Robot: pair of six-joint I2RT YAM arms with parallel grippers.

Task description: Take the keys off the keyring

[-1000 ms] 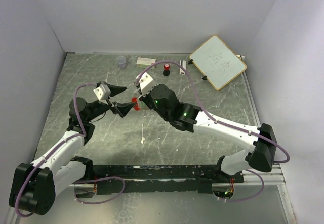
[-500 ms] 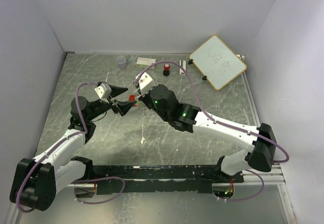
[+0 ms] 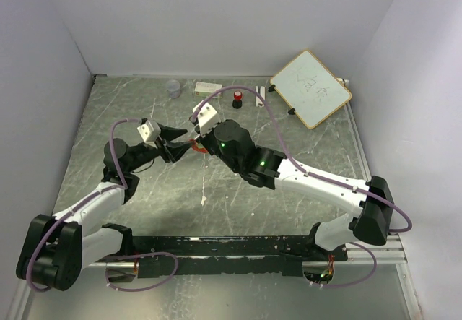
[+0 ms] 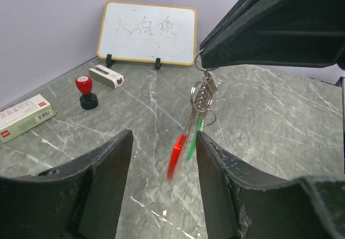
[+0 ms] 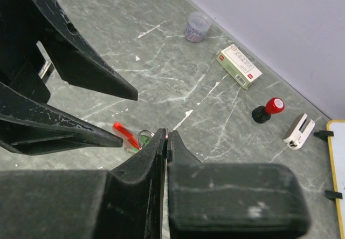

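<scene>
Hanging from the thin grey metal keyring, elongated red key and tiny green key are attached (none removed); right gripper clamps it, left gripper partly open.

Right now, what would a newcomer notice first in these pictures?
Above mid-table, the right end effector pinches the keyring, its red and green keys dangling between the fingers of the open left end effector. A whiteboard stands in the far right corner.
</scene>
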